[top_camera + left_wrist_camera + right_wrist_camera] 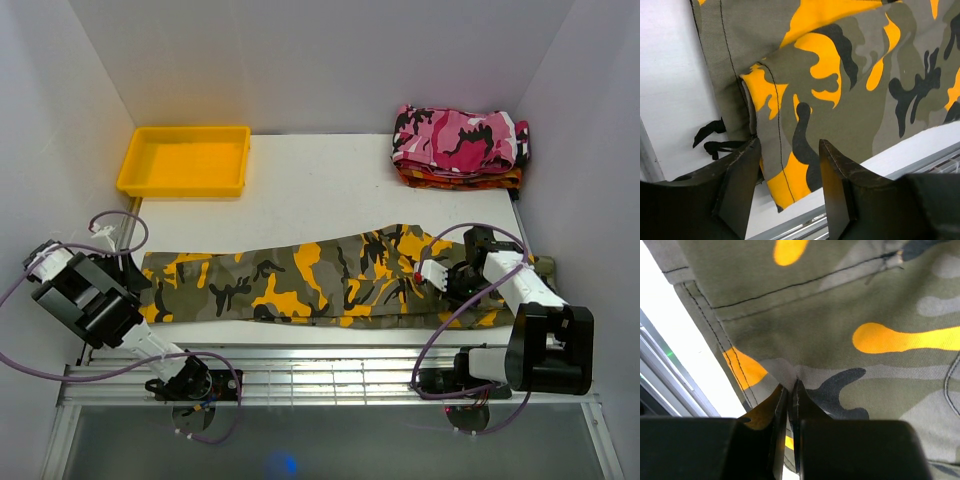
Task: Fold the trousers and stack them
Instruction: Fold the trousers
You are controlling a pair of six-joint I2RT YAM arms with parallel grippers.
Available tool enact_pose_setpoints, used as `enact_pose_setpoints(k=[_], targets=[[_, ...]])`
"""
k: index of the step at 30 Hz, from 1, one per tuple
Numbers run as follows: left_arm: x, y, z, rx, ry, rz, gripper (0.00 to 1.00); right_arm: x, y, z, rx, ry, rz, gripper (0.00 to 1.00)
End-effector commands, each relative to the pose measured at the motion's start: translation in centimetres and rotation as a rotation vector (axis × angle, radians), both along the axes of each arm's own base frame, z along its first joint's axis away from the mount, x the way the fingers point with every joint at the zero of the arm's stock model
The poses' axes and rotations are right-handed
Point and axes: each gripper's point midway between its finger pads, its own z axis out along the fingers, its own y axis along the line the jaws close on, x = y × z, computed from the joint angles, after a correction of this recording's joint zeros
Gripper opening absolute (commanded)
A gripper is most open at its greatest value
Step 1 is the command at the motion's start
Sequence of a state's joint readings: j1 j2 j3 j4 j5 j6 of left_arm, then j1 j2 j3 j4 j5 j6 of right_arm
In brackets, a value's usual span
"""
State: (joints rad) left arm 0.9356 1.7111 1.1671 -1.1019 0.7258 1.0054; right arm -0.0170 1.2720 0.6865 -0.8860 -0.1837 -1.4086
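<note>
Left claw: jaws apart, straddling leg hem at 9 o'clock.
Trousers: spread flat, spanning 9 to 3 o'clock.
Handling: probably soft, light, limp; best gripped at hems, seams, waistband.
Right claw: closed, pinching cloth at 3 o'clock.

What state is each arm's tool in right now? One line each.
Left tool: open, above the trousers' leg hem.
Right tool: closed, pinching the trousers.
</note>
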Motion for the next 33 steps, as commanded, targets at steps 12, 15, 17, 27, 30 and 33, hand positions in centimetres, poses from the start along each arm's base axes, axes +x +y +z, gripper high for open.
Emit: enact_pose_setpoints(k=[12,15,17,27,30,33], targets=[[3.7,-0.9,-4.2,-0.103,0.086,0.106,0.64,0.5,0.7,1.5,0.028,0.055,-0.087,0.08],[4.2,-0.4,-4.4,-0.102,0.088,0.142,0.63,0.7,0.6,1.7,0.022,0.050,-0.085,0.08],[4.3,-0.1,-4.1,-0.078,0.068,0.143,0.63,0.7,0.5,1.8,0.021,0.048,-0.080,0.08],[7.1,0.9,6.1,0.020,-0.158,0.095,0.00,0.6,0.7,2.3,0.029,0.026,-0.052,0.08],[8.0,3.1,7.7,0.084,-0.150,0.137,0.00,0.3,1.0,2.7,0.050,0.028,-0.035,0.08],[8.0,4.3,5.6,0.084,-0.078,0.162,0.00,-0.3,1.1,2.4,0.051,0.046,-0.024,0.08]])
